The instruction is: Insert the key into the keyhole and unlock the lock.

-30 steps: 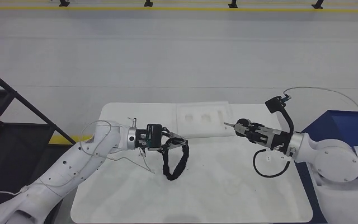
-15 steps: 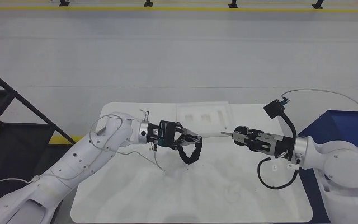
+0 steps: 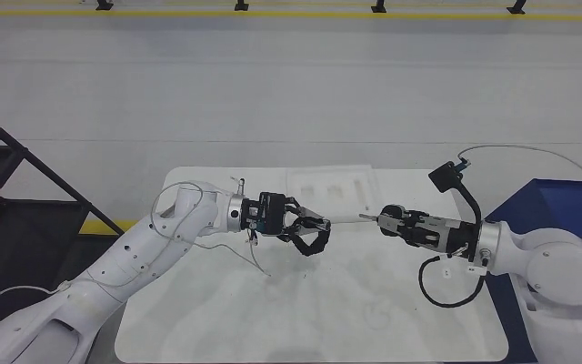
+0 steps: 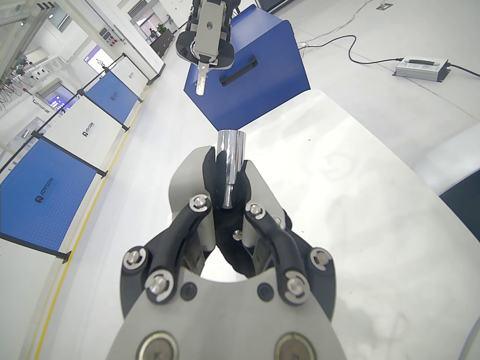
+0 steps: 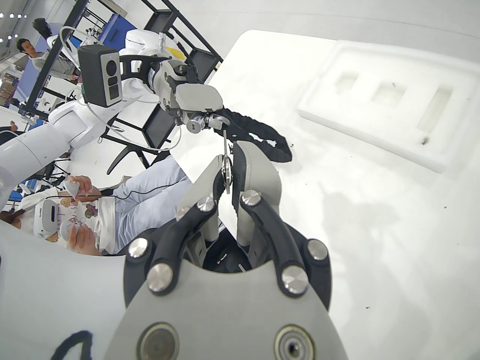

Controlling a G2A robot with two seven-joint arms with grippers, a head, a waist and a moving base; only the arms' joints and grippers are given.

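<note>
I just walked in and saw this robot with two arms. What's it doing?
The robot is working on a lock. Its left gripper holds the lock by its shiny end above the white table, with the black cable loop attached to it. Its right gripper holds the key, pointed toward the keyhole. There is a gap between them, so the key is not in yet.

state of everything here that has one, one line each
lock, held in the air, cable loop closed
key, gripped, aimed at the lock, not yet inserted
keyhole, empty, facing the key
left gripper, shut on the lock
right gripper, shut on the key
foam tray, recesses empty
</note>
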